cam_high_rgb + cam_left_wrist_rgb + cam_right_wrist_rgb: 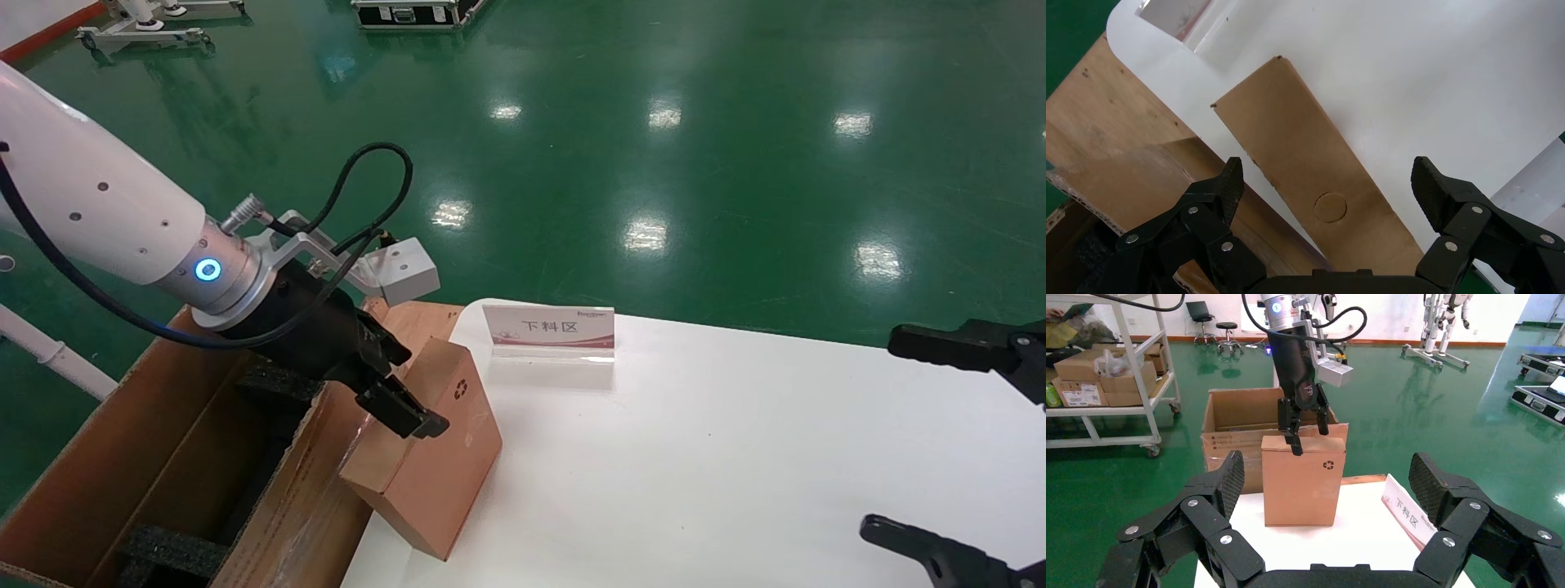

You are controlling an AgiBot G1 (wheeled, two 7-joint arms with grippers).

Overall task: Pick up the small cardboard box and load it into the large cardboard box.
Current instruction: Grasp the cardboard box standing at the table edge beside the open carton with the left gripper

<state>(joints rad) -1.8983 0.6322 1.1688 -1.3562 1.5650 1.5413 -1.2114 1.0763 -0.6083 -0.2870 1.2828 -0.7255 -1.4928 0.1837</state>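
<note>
The small cardboard box (pixel 437 469) stands upright at the left edge of the white table (pixel 719 465), its recycling symbol facing the right arm; it also shows in the right wrist view (pixel 1300 484). My left gripper (pixel 409 390) is open just above its top face (pixel 1291 141), one finger on each side, not touching; it also shows in the right wrist view (pixel 1309 440). The large cardboard box (pixel 163 441), with black foam blocks inside, stands on a wooden surface against the table's left side. My right gripper (pixel 887 433) is open and empty at the table's right.
A sign stand (pixel 549 331) with red trim sits at the table's far edge, near the small box. A shelf cart with cartons (pixel 1101 373) stands behind the large box. A black case (pixel 409 12) lies far off on the green floor.
</note>
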